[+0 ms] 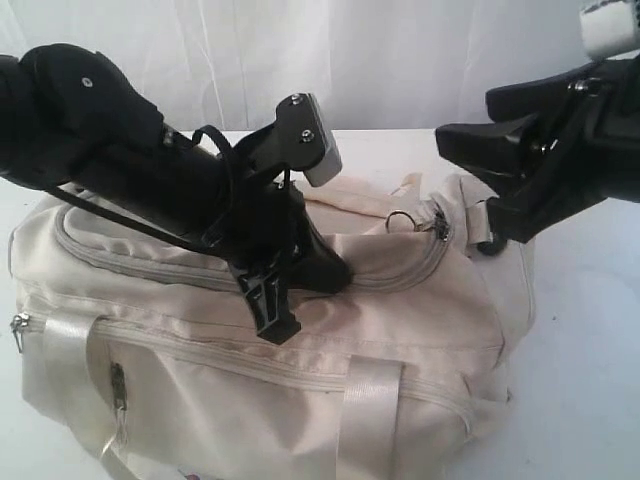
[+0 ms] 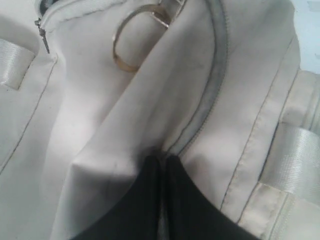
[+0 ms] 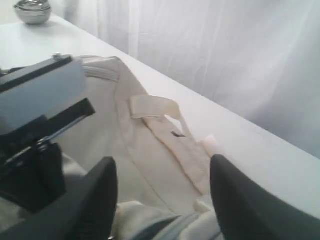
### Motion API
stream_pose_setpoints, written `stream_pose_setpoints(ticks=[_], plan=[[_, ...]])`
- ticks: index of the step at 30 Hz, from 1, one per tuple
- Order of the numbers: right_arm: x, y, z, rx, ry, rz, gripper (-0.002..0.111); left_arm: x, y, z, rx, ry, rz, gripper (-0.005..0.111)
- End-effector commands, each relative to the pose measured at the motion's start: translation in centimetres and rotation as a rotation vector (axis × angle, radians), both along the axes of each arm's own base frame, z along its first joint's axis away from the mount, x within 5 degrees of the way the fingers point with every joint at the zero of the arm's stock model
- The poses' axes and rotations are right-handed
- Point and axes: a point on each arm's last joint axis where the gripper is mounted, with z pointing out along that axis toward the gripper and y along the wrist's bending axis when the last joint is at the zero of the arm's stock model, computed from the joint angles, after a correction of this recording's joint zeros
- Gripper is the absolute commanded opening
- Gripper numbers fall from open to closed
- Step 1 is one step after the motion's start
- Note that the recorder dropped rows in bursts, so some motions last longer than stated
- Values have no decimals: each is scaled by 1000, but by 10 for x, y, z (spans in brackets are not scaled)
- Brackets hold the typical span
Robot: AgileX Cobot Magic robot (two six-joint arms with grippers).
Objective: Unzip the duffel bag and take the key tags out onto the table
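The duffel bag [image 1: 200, 350] lies on its side on the white table [image 1: 590, 350], filling most of the near part of the exterior view. Its closest face shows a shiny webbing strap [image 1: 368, 400] running over a long side zipper whose metal pull [image 1: 18, 325] sits at the bag's left end.

Further back, on top of the bag, the left gripper [image 1: 328, 272] presses down into the cloth. Its two black fingers [image 2: 135, 200] are closed against each other and pinch a raised fold of the bag's fabric right beside the curved grey top zipper [image 1: 440, 262].

Just past that pinch, a metal ring [image 1: 400, 221] lies on the fabric near the end of the top zipper.

The right gripper [image 1: 468, 185] hangs in the air over the bag's right end, clear of the cloth. Its jaws stand wide apart with nothing between them.

Beyond the bag, the bare table runs to a white curtain [image 1: 400, 60]. The right wrist view shows a small metal bowl [image 3: 32, 11] at the table's far edge.
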Motion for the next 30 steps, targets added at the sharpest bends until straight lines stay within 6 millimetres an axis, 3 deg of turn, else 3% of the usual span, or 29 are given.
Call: stream_pose_setpoints(ticks=[1,10,17,22,30], plan=[[11,-4,-1,-7,-2,-82,55,-3,2,-1,9,16,-18,5],[33,23,-16,18,180,112,54,-3,2,-2,20,7,-23,5],[46,40,-9,39,222,259,46,-3,2,-2,20,7,-23,5],[59,46,-5,100,313,243,45,-3,2,-2,21,6,-24,5],[58,48,-13,153,440,229,44,-3,2,-2,23,5,-25,5]])
